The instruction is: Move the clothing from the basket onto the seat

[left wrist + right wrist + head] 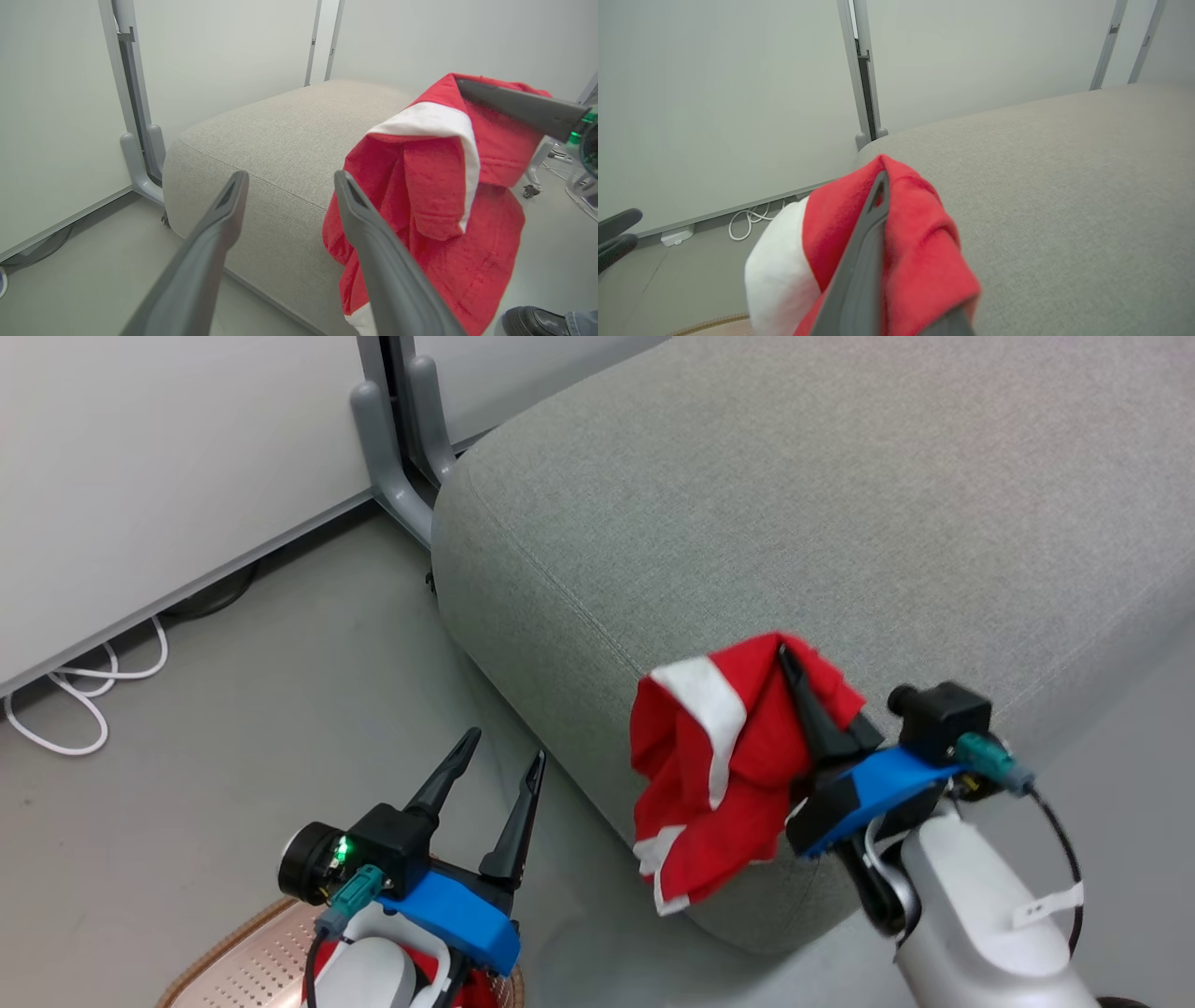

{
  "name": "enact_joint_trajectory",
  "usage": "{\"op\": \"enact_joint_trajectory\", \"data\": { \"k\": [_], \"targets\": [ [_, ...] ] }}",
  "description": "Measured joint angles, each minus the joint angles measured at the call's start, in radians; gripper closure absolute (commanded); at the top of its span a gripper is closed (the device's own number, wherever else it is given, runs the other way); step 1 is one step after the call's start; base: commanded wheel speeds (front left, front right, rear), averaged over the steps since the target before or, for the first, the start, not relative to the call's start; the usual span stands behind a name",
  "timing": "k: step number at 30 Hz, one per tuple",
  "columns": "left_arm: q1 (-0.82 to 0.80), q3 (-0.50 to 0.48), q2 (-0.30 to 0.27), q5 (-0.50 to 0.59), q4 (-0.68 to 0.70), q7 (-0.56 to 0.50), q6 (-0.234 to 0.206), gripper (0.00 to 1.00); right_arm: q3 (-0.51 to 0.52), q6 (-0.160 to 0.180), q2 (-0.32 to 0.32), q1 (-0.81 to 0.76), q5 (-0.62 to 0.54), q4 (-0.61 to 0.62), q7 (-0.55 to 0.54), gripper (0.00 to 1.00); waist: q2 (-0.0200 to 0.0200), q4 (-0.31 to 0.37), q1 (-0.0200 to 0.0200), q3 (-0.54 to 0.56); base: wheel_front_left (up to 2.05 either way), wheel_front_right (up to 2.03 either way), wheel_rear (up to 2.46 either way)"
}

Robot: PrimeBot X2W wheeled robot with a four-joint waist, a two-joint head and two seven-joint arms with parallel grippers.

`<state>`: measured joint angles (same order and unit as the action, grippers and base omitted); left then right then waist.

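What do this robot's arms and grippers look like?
The left gripper and right gripper match: two long, tapering dark fingers on a bright blue mount, a black module with a teal plug and black cable, then a glossy white forearm. A green light glows on the left one.

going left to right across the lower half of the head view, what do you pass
white cable on the floor → left gripper, open → red garment hanging against the seat's front edge → pale right forearm
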<state>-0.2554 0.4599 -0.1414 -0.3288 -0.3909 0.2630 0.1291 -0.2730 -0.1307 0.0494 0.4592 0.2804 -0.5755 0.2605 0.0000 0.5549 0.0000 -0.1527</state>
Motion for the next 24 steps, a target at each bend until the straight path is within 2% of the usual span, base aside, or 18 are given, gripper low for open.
{"op": "enact_joint_trajectory", "data": {
  "k": [7,10,20,24],
  "targets": [
    [-0.019,-0.008,-0.046,0.018,0.037,0.0,0.0,0.0,0.141,0.0,0.007,0.195,0.004,-0.014,-0.03,1.0,0.0,0.006,0.0001,-0.073,0.0,0.0,0.0],
    [-0.03,-0.014,-0.068,0.034,0.06,0.0,0.0,0.0,0.198,0.0,0.036,0.306,0.026,-0.034,-0.039,1.0,0.0,0.008,0.0001,-0.114,0.0,0.0,0.0],
    [-0.127,0.036,-0.15,0.067,0.143,-0.009,0.0,0.0,0.384,0.0,0.213,0.578,0.065,-0.137,-0.052,1.0,0.0,-0.042,0.0002,-0.293,0.0,0.0,0.0],
    [-0.16,0.048,-0.185,0.08,0.198,-0.027,0.0,0.0,0.423,0.0,0.246,0.622,0.083,-0.169,-0.03,1.0,-0.0001,-0.07,0.0002,-0.373,0.0,0.0,0.0]
  ]
}}
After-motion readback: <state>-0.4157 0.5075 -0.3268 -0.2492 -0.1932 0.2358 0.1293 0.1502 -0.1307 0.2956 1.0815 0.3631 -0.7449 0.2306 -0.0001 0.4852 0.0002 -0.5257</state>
